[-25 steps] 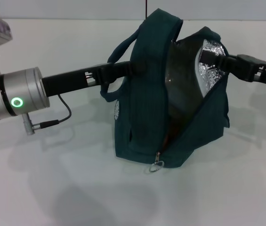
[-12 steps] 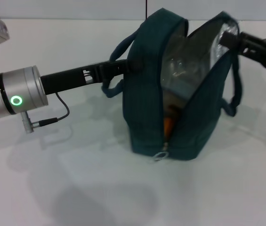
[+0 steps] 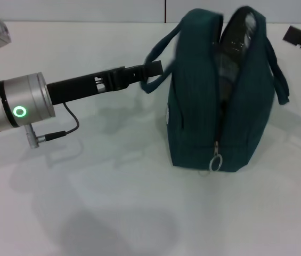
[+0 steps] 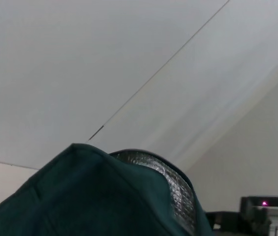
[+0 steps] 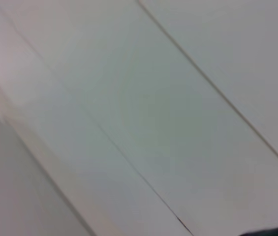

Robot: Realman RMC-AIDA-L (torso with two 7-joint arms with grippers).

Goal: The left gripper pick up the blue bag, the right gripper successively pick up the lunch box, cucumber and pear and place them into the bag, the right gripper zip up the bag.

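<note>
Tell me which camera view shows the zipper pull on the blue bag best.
The head view: the metal ring zipper pull hangs low on the near end of the blue bag. The left wrist view shows only the bag's top edge and foil lining; the right wrist view shows no pull.

Cloth bag, metal arm, matt worktop

Blue bag (image 3: 198, 106): matt teal fabric w/ crinkly silver foil lining (image 4: 170, 179), metal zip ring (image 3: 216, 161). Left arm cuff (image 3: 25, 104) brushed metal; worktop (image 3: 86, 202) smooth, matt white.
</note>
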